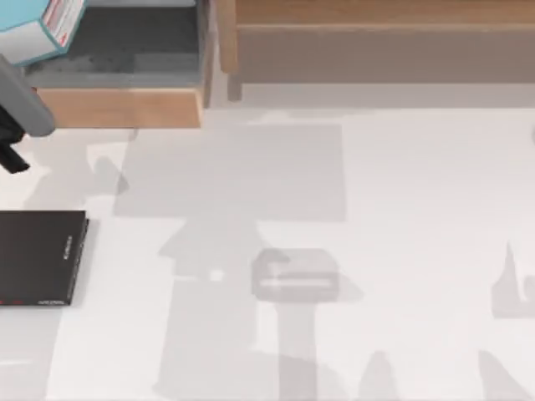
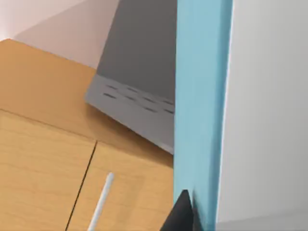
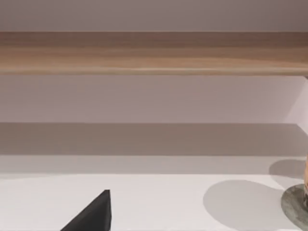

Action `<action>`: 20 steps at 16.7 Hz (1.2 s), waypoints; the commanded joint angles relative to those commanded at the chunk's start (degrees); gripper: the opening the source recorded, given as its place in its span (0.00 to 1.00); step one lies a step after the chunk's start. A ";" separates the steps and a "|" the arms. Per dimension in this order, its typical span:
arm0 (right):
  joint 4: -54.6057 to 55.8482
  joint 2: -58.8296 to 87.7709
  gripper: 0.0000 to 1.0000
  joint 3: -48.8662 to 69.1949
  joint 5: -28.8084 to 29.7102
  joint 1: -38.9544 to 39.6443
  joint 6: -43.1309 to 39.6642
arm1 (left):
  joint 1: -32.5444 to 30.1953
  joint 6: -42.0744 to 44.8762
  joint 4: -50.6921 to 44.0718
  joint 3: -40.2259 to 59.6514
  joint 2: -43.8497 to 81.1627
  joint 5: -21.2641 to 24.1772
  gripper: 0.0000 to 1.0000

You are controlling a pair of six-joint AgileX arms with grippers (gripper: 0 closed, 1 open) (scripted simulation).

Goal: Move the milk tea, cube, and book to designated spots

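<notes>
Book (image 1: 38, 25) cut off top-left.

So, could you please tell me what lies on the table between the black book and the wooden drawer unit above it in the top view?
In the top view, only bare white table with shadows lies between the black book and the wooden drawer unit.

This is looking like a rendered study or office corner rather than a real room: flat, textureless surfaces and hard-edged shadows are lying across a plain white table (image 1: 401, 209). Beyond the left gripper (image 2: 185, 211), a wooden cabinet (image 2: 43, 159) with a slim metal handle (image 2: 102, 202) is standing with 1 drawer (image 1: 125, 63) pulled open, its grey lining showing. A long wooden shelf (image 3: 154, 53) is running ahead of the right arm. A flat black book (image 1: 38, 257) is lying on the table below the left arm, adding to the desk-like feel.
</notes>
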 joint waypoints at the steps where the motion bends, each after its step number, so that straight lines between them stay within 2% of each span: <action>1: 0.00 0.00 1.00 0.00 0.00 0.00 0.00 | 2.11 5.20 -0.24 -3.85 -1.09 1.42 0.00; 5: 0.00 0.00 1.00 0.00 0.00 0.00 0.00 | 10.32 22.12 -2.97 -17.53 -2.45 6.66 0.00; 8: 0.00 0.00 1.00 0.00 0.00 0.00 0.00 | 14.65 28.85 -5.21 -24.03 -1.68 9.20 0.00; 20: 0.00 0.00 1.00 0.00 0.00 0.00 0.00 | 15.17 30.00 -3.60 -24.79 1.46 9.34 0.00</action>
